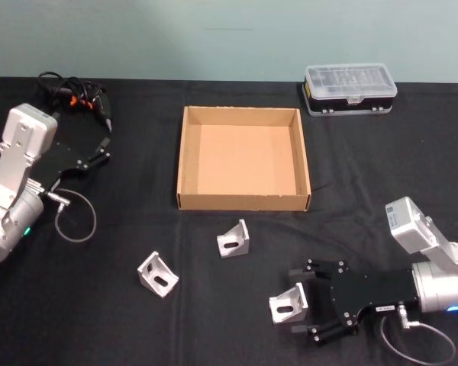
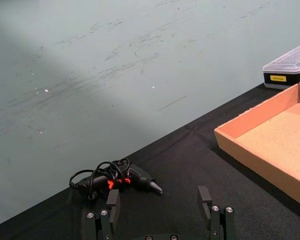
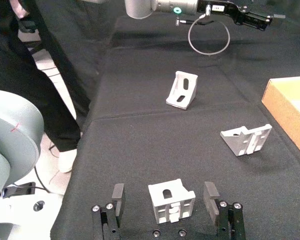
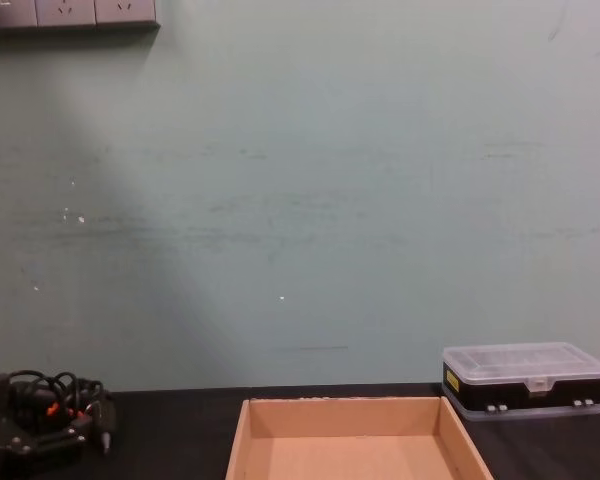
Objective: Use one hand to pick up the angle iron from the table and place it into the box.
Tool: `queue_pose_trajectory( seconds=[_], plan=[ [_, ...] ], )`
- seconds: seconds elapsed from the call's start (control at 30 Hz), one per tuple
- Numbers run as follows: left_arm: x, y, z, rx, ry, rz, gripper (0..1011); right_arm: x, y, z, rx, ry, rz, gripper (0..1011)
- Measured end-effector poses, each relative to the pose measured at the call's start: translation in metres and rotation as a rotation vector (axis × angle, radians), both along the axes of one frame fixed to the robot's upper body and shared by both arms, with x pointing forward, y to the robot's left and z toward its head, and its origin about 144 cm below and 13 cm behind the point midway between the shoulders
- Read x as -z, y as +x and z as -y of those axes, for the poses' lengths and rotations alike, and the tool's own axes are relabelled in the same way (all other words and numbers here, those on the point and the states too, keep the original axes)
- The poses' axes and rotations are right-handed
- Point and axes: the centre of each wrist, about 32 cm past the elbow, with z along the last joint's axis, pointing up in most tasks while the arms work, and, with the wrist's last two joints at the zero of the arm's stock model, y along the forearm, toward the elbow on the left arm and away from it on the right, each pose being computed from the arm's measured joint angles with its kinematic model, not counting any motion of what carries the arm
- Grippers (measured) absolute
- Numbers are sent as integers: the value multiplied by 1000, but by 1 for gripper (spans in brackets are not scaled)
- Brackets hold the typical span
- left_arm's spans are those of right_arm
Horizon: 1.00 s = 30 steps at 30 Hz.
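Right gripper (image 3: 164,192) spread wide around 1 angle iron (image 3: 171,201), not touching, left gripper (image 2: 159,193) spread, idle

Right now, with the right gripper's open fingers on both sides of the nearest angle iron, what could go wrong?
1. The right gripper is open, and the angle iron between its fingers sits nearer one finger; closing may push it sideways or twist it loose.
2. A second angle iron lies between this one and the box; a low carry may knock it or catch the box's front wall.
The left gripper is parked at the left.
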Motion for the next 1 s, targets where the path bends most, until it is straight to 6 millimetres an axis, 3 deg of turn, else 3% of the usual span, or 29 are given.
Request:
queue_pose_trajectory(
  seconds=[0.6,1.0],
  plan=[
    [0,0,0,0,0,0,1011,6,1,-8,24,-12,9,997],
    [0,0,0,0,0,0,1011,6,1,-8,21,-11,8,722]
  ],
)
